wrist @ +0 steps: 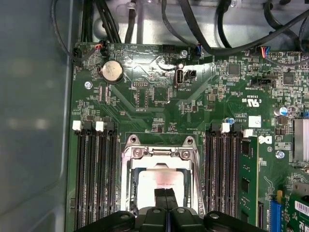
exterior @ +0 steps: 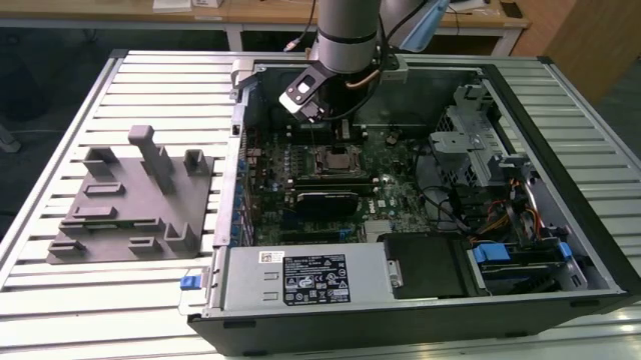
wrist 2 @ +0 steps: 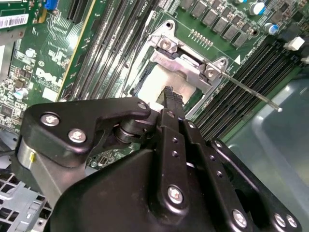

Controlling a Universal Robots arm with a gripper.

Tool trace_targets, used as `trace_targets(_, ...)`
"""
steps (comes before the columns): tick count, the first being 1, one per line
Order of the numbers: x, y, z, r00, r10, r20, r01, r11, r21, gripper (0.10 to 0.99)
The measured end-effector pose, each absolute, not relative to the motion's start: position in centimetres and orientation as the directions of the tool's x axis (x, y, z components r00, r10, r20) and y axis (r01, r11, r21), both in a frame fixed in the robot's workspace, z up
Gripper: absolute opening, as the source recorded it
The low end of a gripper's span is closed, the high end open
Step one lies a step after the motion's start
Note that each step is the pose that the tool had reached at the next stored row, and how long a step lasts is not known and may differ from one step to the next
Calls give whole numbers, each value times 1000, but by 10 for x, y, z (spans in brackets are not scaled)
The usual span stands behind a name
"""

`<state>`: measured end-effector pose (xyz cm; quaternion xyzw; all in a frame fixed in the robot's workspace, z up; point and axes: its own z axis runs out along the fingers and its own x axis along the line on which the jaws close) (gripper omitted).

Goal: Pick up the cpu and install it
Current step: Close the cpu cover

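Note:
The cpu [wrist: 161, 180] is a pale silvery square lying flat inside the metal-framed socket [wrist: 159, 153] of the green motherboard [wrist: 145, 96]. It also shows in the second wrist view as a pale patch, the cpu [wrist 2: 153, 83]. My gripper [wrist: 165, 197] hangs just over the cpu's near edge. Its two black fingers are pressed together and shut, with nothing between them. In the second wrist view the gripper [wrist 2: 170, 96] has its tips right above the cpu; I cannot tell whether they touch it. In the exterior view the gripper [exterior: 317, 114] reaches down into the open computer case above the socket [exterior: 337, 160].
A thin socket lever [wrist 2: 251, 93] sticks out beside the frame. Rows of dark memory slots [wrist: 94, 179] flank the socket on both sides. Cables [wrist: 193, 24] run along the case wall. A grey moulded tray [exterior: 125, 202] lies on the slatted table at the exterior view's left.

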<state>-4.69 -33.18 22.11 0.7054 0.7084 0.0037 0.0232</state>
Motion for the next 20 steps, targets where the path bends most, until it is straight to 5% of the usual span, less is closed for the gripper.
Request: trace_targets(20,-47,-332,219,-304,952,-30,952,305,38,106)
